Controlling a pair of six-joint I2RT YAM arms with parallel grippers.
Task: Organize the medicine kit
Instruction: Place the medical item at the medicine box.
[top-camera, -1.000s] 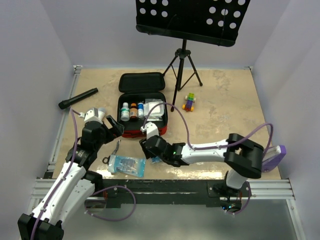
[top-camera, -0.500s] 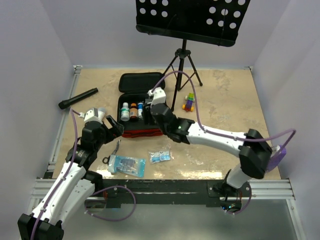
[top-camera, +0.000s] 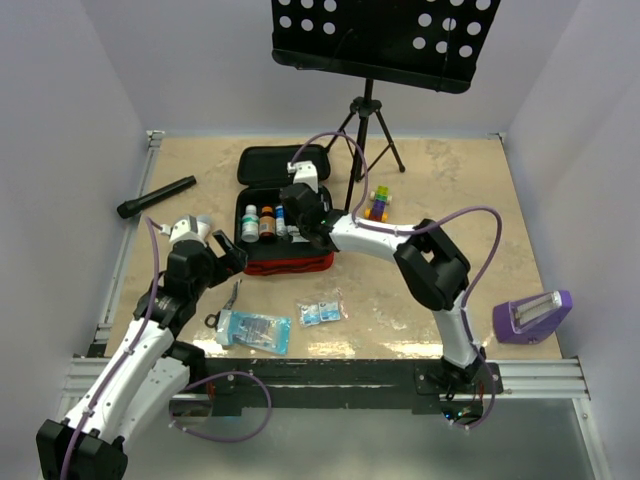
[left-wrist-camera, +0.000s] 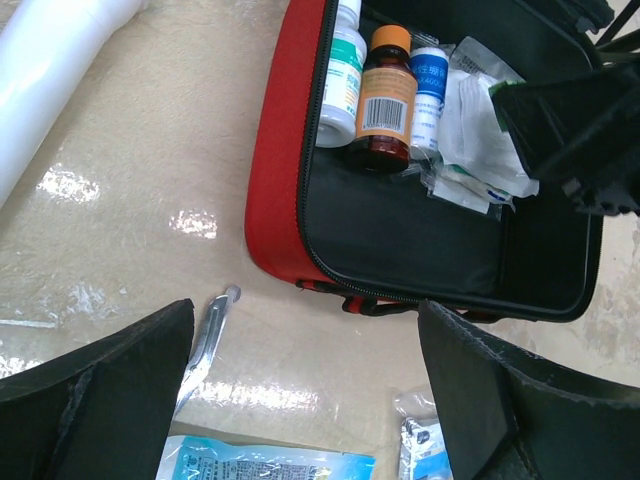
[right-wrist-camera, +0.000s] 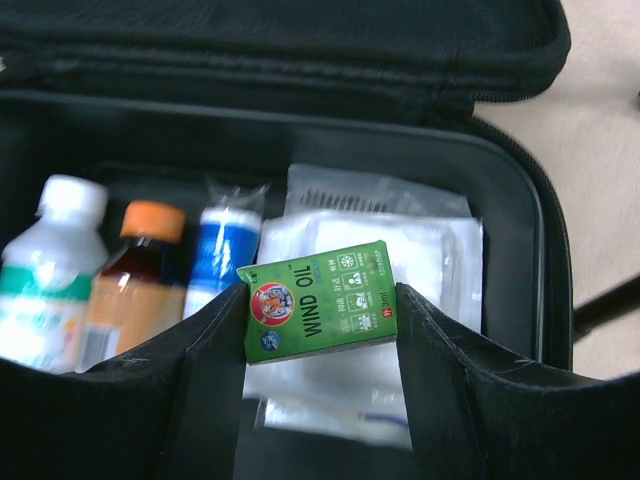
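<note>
the desk (top-camera: 450, 200) carries the red kit (top-camera: 290, 265), open, left of centre, its lid flat toward the far edge. the right claw (right-wrist-camera: 320, 318) hangs over the kit's right half, gripping a green box (right-wrist-camera: 320, 310) above white packets (right-wrist-camera: 370, 245). the left claw (top-camera: 228, 252) gapes wide, empty, just off the kit's near-left corner. three bottles (top-camera: 266, 221) sit side by side in its far-left part.

**Red kit (left-wrist-camera: 275, 200), black lining**

The kit is red outside, black within. In it: a green-labelled white bottle (left-wrist-camera: 345, 70), an orange-capped amber bottle (left-wrist-camera: 385, 105), white packets (left-wrist-camera: 475, 140). Over it, a green box (right-wrist-camera: 320, 300). Under it, a marbled beige table (left-wrist-camera: 120, 200).
</note>
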